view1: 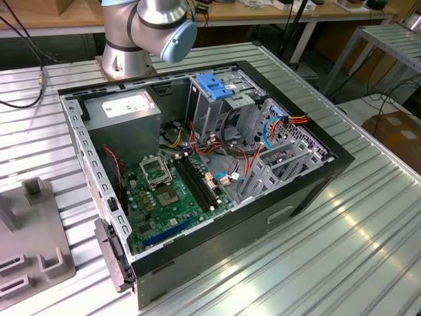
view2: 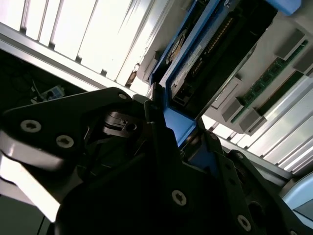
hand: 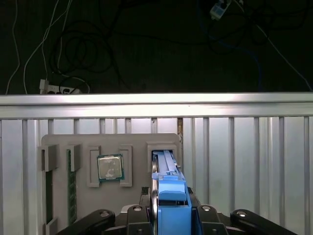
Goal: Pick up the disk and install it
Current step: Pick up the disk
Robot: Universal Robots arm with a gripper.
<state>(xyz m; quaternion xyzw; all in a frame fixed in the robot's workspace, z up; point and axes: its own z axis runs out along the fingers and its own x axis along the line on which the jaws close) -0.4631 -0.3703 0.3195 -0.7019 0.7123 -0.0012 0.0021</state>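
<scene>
The disk (hand: 172, 196) stands on edge with a bright blue rail facing the first wrist view. My gripper (hand: 172, 211) is shut on it, a black finger pressed against each side. The disk's far end sits at a slot in the grey fixture tray (hand: 137, 142); I cannot tell whether it still rests in that slot. In the second wrist view the disk (view2: 205, 54) shows its dark underside and connector between blue rails, and the gripper (view2: 183, 132) clamps its near end. In the exterior view the open computer case (view1: 197, 164) lies on the table with its metal drive cage (view1: 217, 108).
The tray also holds a processor chip (hand: 110, 168) and memory sticks (hand: 71, 191), and lies at the exterior view's left (view1: 39, 263). Inside the case are a grey power-supply box (view1: 125, 115), a green motherboard (view1: 171, 191), loose cables and a blue latch (view1: 214, 85). The arm's base (view1: 151, 26) stands behind the case.
</scene>
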